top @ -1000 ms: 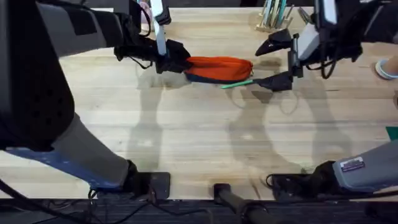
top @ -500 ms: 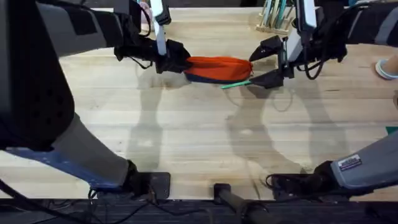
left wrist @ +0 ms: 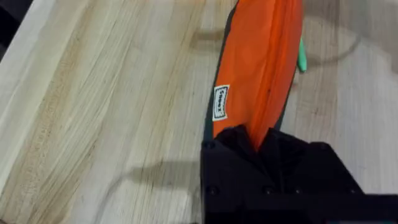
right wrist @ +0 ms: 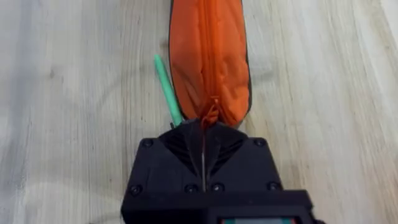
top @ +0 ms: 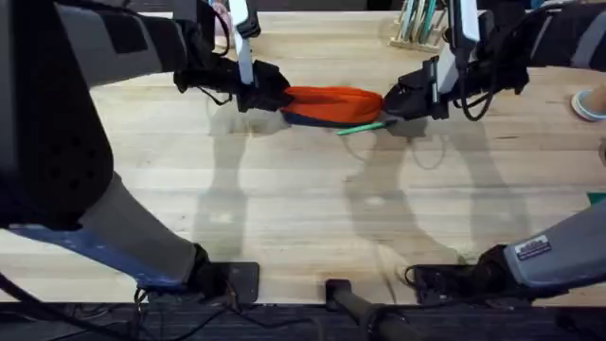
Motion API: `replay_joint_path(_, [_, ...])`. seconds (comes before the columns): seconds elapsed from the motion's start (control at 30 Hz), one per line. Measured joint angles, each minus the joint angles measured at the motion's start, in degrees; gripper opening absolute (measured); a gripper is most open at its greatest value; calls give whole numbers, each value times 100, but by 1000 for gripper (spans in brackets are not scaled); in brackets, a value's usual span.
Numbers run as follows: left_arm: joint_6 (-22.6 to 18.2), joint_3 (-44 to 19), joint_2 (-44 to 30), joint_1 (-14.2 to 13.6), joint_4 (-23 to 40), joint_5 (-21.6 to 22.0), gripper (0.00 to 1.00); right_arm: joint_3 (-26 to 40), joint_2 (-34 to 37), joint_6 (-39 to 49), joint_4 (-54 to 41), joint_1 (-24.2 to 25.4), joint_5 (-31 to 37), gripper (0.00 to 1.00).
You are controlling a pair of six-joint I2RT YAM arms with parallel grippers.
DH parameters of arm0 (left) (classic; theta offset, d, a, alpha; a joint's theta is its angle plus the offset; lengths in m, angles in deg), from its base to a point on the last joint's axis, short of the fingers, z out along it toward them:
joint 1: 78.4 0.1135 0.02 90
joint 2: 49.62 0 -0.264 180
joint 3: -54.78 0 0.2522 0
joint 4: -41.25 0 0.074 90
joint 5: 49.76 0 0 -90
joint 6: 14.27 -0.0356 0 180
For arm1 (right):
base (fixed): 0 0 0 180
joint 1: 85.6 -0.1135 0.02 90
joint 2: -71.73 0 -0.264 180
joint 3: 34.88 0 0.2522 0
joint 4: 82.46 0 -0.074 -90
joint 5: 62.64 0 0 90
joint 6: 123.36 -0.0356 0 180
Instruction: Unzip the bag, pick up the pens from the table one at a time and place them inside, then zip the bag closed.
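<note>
Pale plank-grained wooden tabletop (top: 312, 218) is carrying the orange fabric pouch with a navy bottom band (top: 331, 102), lying lengthwise left to right. Left gripper (top: 268, 96) fingers are pinching its left end; right gripper (top: 396, 102) fingers are closing tight on the zipper end. A mint-green stick pen (right wrist: 166, 90) is lying alongside.

Orange cloth bag (right wrist: 210, 62) (slightly sheeny), matt grained wooden table (top: 312, 218)
</note>
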Motion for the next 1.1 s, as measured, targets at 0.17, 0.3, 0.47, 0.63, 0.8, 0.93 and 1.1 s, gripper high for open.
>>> replay_joint_path(0.17, [0,0,0,0,20,0,43,0,0,-37,0,0,0,32])
replay_joint_path(0.3, [0,0,0,0,20,0,43,27,0,-61,-13,0,2,32])
replay_joint_path(0.47, [0,0,0,0,20,0,43,261,-34,-66,-44,0,47,32])
replay_joint_path(0.63, [0,0,0,0,16,0,43,548,-252,-66,-50,-4,63,32])
replay_joint_path(0.8, [0,-2,0,0,20,0,43,612,-457,-66,-116,-28,109,32])
replay_joint_path(0.93, [0,-2,0,0,17,0,43,612,-479,-66,-232,-28,111,31])
replay_joint_path(1.1, [0,-2,0,0,20,0,43,614,-479,-66,-352,-43,109,31])
